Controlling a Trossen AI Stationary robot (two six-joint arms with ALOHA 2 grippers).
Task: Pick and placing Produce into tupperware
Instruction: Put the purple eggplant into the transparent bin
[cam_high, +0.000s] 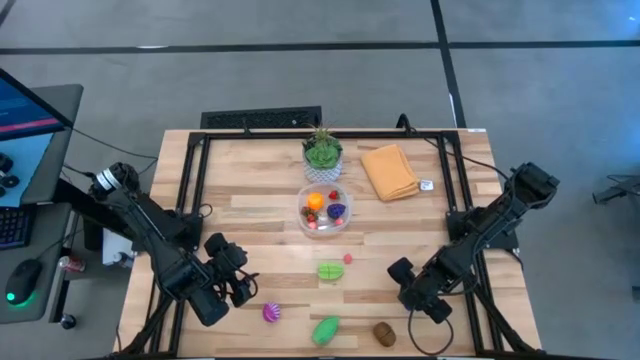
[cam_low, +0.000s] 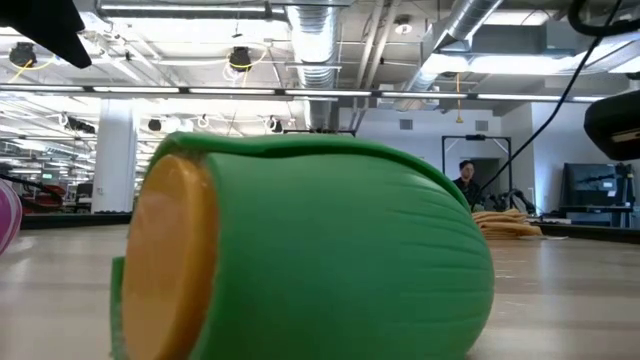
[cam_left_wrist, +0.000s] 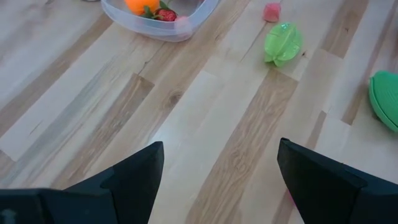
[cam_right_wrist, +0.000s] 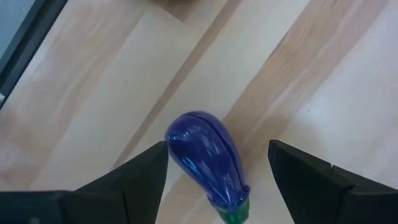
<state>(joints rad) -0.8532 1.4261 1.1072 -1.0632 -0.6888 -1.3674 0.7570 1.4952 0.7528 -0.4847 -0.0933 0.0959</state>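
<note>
The clear tupperware (cam_high: 323, 211) stands mid-table with orange, purple and red produce in it. On the wood nearer the front lie a green star fruit (cam_high: 331, 270), a small pink piece (cam_high: 348, 258), a pink-purple piece (cam_high: 271, 313), a green piece (cam_high: 326, 329) and a brown piece (cam_high: 384, 333). My right gripper (cam_right_wrist: 217, 155) is open and points steeply down, with a blue-purple eggplant (cam_right_wrist: 205, 158) lying on the table between its fingers, close beside one of them. In the high view the right gripper (cam_high: 408, 285) hides that eggplant. My left gripper (cam_left_wrist: 217, 180) is open above bare wood at the front left.
A potted plant (cam_high: 322, 150) and a folded orange cloth (cam_high: 389, 172) sit at the far side, behind the tupperware. A black frame (cam_high: 196, 170) runs along the table's edges. In the low view the green piece (cam_low: 300, 250) fills the foreground, and a person (cam_low: 467, 180) is far back.
</note>
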